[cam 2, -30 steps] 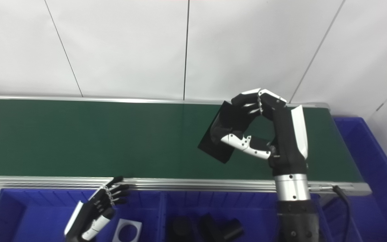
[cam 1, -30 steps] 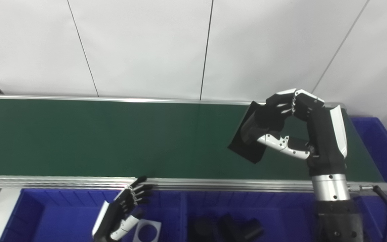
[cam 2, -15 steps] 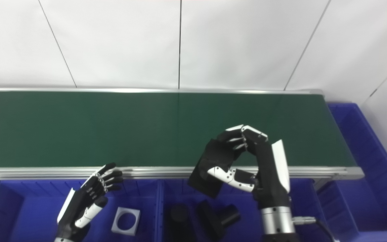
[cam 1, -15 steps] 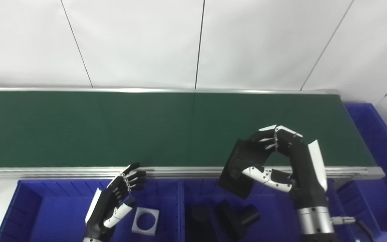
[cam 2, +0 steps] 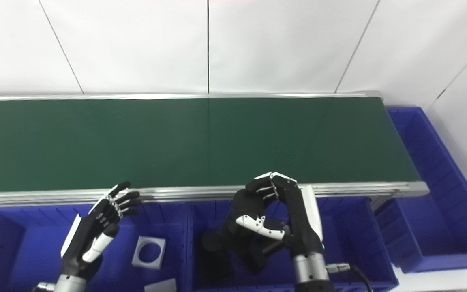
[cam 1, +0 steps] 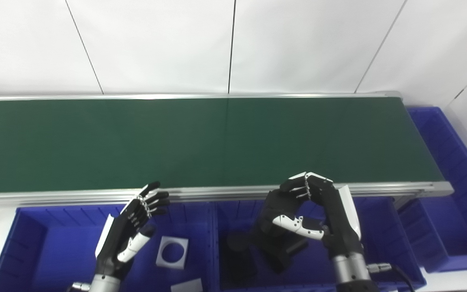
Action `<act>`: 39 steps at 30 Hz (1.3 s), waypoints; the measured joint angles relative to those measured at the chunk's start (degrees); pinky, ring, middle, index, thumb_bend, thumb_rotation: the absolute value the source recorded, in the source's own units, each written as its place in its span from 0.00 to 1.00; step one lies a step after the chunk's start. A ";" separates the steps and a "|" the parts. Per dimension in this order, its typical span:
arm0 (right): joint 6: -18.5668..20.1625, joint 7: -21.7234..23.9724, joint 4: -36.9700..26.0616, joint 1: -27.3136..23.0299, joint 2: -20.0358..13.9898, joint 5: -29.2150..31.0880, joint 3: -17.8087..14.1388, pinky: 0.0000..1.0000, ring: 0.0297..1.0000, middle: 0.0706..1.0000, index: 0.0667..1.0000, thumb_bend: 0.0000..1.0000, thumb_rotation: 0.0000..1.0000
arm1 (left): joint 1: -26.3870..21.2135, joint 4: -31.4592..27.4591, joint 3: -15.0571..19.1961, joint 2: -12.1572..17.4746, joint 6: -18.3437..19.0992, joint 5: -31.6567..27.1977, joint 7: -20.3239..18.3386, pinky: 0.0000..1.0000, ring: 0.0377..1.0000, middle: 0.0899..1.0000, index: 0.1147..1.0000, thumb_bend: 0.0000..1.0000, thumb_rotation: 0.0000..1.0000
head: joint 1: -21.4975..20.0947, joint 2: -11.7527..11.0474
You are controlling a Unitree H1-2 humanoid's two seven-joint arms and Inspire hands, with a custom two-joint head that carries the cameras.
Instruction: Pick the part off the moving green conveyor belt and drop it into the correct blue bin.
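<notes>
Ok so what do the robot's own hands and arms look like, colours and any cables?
Both the left hand and right hand are black with white panels and white thumb segments. Each has a silver metal wrist cuff; a black cable leaves the right wrist.

The conveyor belt (cam 1: 201, 142) spans mid-frame; bins line the bottom edge, the left bin (cam 1: 47, 247) holding a square plate (cam 1: 172, 252), the middle bin (cam 1: 379, 247) several parts (cam 1: 239, 255).

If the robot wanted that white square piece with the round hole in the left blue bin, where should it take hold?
Probably across two opposite outer edges, coming from above. The white square piece lies flat on the floor of the left blue bin, hole up, so only its rim offers purchase. The open left robot hand is beside it, so it is the likelier one to use.
</notes>
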 measured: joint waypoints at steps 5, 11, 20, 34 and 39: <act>-0.37 -0.95 3.11 -0.19 0.03 -0.01 0.63 0.39 0.45 0.47 0.44 0.50 0.00 | -0.01 -0.05 0.47 0.17 0.00 -0.85 -0.76 0.69 0.73 0.76 0.85 0.83 0.70 | -0.35 0.62; -2.30 -1.88 4.86 -0.31 -0.01 -0.42 1.54 0.39 0.45 0.48 0.44 0.50 0.00 | -0.08 -0.20 0.88 0.41 0.00 -1.41 -1.69 0.70 0.73 0.76 0.85 0.83 0.69 | -0.97 1.23; -2.38 -1.89 7.13 -1.23 -0.44 -2.50 2.63 0.35 0.44 0.49 0.45 0.50 0.00 | -0.24 -0.21 1.31 0.46 0.00 -1.70 -1.88 0.69 0.72 0.75 0.85 0.82 0.69 | -1.58 1.84; -2.38 -1.87 14.57 -4.71 -1.29 -4.51 3.83 0.39 0.42 0.47 0.46 0.50 0.00 | -0.02 -0.84 1.16 0.72 0.00 -1.72 -2.34 0.69 0.72 0.75 0.85 0.82 0.69 | -1.05 2.64; -2.38 -1.87 16.67 -4.76 -1.31 -4.49 3.80 0.35 0.43 0.48 0.46 0.50 0.00 | -0.02 -1.00 1.16 0.81 0.00 -1.76 -2.59 0.69 0.73 0.76 0.85 0.81 0.69 | -1.14 2.64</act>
